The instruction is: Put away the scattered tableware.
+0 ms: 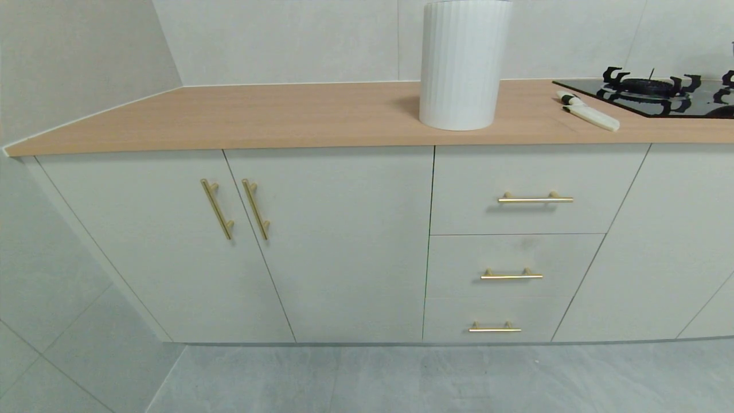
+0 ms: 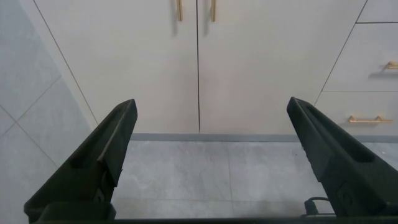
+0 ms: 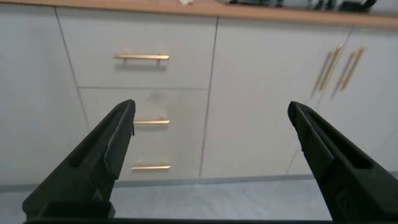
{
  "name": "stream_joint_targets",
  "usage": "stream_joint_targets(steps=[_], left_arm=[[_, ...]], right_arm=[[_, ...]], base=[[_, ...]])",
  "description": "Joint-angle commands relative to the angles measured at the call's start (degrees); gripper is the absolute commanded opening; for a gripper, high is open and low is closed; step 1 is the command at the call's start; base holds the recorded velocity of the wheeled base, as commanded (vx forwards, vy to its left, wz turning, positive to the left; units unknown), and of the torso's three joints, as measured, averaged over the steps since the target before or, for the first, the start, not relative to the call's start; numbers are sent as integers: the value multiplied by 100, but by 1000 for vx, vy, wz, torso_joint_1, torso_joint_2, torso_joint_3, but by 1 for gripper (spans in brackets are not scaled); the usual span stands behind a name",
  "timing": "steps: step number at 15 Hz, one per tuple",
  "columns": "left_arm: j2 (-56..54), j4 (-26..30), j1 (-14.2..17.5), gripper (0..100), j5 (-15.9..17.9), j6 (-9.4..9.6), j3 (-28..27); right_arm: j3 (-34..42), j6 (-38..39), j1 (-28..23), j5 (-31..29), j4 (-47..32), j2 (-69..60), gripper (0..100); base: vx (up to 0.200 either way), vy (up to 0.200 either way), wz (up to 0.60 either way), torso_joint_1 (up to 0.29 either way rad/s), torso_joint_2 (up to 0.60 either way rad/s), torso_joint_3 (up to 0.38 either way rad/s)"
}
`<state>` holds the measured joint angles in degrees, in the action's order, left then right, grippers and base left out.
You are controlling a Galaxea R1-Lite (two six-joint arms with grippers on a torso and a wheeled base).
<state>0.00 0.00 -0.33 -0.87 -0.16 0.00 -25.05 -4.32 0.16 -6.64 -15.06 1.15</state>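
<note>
A pale knife (image 1: 588,113) with a black-and-white handle lies on the wooden countertop (image 1: 287,115), at the near-left corner of the stove. A tall white ribbed container (image 1: 463,63) stands upright on the counter left of it. My left gripper (image 2: 211,106) is held low in front of the double cupboard doors (image 2: 199,62), open, with nothing between its fingers. My right gripper (image 3: 211,107) faces the stack of drawers (image 3: 143,93), open and holding nothing.
A black glass hob with burner grates (image 1: 659,94) fills the counter's far right. Three drawers with gold handles (image 1: 534,199) sit below the container. The two cupboard doors (image 1: 241,229) are shut. Grey tiled floor (image 1: 367,378) lies before the cabinets, and a wall (image 1: 57,86) closes the left side.
</note>
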Motion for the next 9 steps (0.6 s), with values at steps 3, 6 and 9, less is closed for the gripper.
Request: stream_joint_targets(steps=[3, 6, 9], left_arm=[[9, 0, -2, 100, -1, -2, 0], [9, 0, -2, 100, -1, -2, 0], [9, 0, -2, 100, -1, -2, 0]], right_arm=[[1925, 221, -7, 286, 1743, -115, 100], [2505, 150, -7, 673, 2200, -115, 100], [2505, 159, -7, 717, 2042, -115, 100]], base=[[0, 0, 0, 0, 0, 0], [0, 0, 0, 0, 0, 0], [0, 0, 0, 0, 0, 0]])
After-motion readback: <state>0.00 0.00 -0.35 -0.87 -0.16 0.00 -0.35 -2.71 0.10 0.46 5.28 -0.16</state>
